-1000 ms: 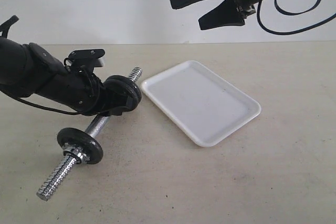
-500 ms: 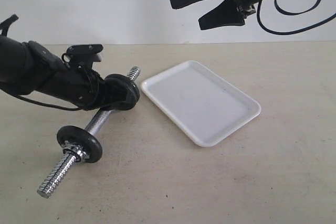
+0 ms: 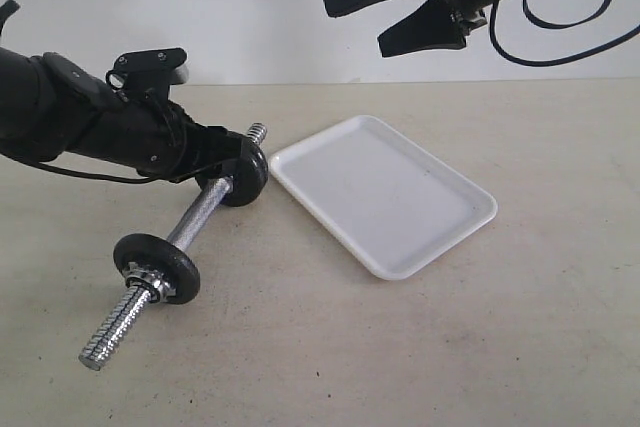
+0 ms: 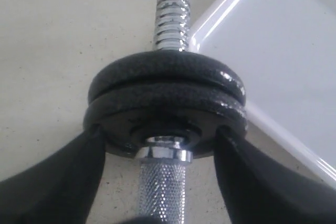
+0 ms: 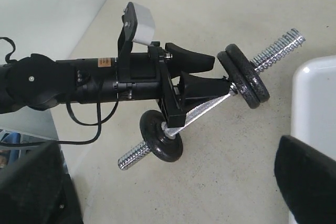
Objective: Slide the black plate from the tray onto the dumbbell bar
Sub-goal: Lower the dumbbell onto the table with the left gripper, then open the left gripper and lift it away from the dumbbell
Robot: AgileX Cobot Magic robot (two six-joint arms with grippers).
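The black plate point(image 3: 247, 173) point(image 4: 165, 113) sits on the dumbbell bar point(image 3: 200, 213) point(image 4: 163, 187) point(image 5: 210, 109), pressed against a second black disc just before the threaded far end. My left gripper point(image 3: 222, 157) point(image 4: 160, 132) point(image 5: 218, 74) is open. It straddles the knurled bar, with a finger on each side of the plate's rim. The white tray point(image 3: 480, 215) point(image 4: 283, 51) point(image 5: 315, 103) lies empty beside that end of the bar. My right gripper point(image 3: 357, 25) point(image 5: 168, 182) hangs open high above the tray, holding nothing.
Another black disc backed by a silver nut point(image 3: 157, 267) point(image 5: 161, 135) sits near the bar's other threaded end. The left arm and its cable lie along the table's left side. A white wall runs behind the beige table.
The left jaws have widened off the plate's rim and the left wrist has risen a little. The bar with its discs has shifted slightly to the right. The right arm is unmoved.
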